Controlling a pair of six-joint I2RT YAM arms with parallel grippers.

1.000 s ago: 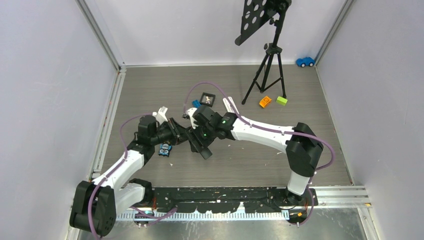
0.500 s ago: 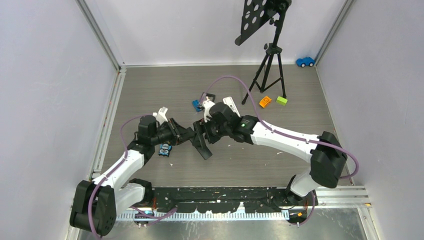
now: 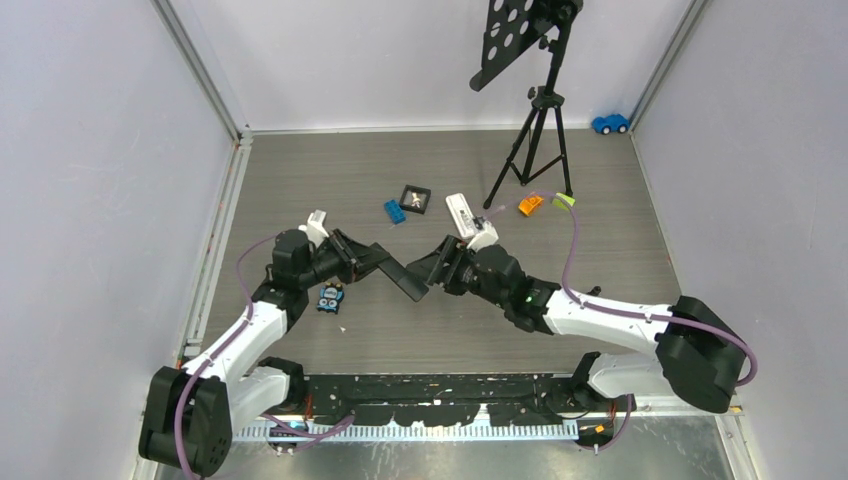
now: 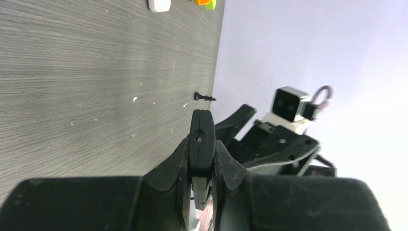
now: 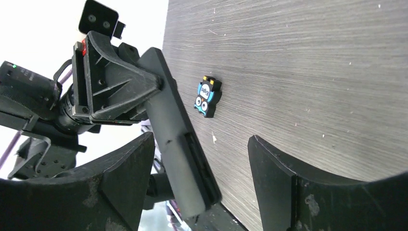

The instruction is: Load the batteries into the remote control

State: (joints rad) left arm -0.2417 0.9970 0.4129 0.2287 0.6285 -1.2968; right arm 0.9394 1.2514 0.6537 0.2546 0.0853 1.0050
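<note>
- The left gripper (image 3: 360, 259) is clamped on one end of the remote control (image 3: 400, 280). It holds the remote control clear of the surface (image 3: 330, 180), slanted, with the free end pointing at the other arm.
- What has changed: a second ago the right gripper (image 3: 437, 270) was crowded right over the remote control. Now it has backed off to just beyond the free end, and its arm has swung out and up on that side.
- Its jaws have spread as it withdrew — they now stand wide apart with nothing between them. In the right wrist view the remote control sits ahead of the gap, touching neither finger.
- That view shows a long recess along one face of the remote control, likely the battery bay. I cannot tell whether anything sits in it.
- I cannot pick out the batteries as separate cylinders. A small blue pack (image 3: 330, 298) lies on the surface just on the far side of the held end, and a black tray (image 3: 406, 199) with something pale in it lies beyond the remote control.
- My reading: the right arm has let go and is free — the remote control is presented and steady, so closing on its free end looks like the next step.
</note>
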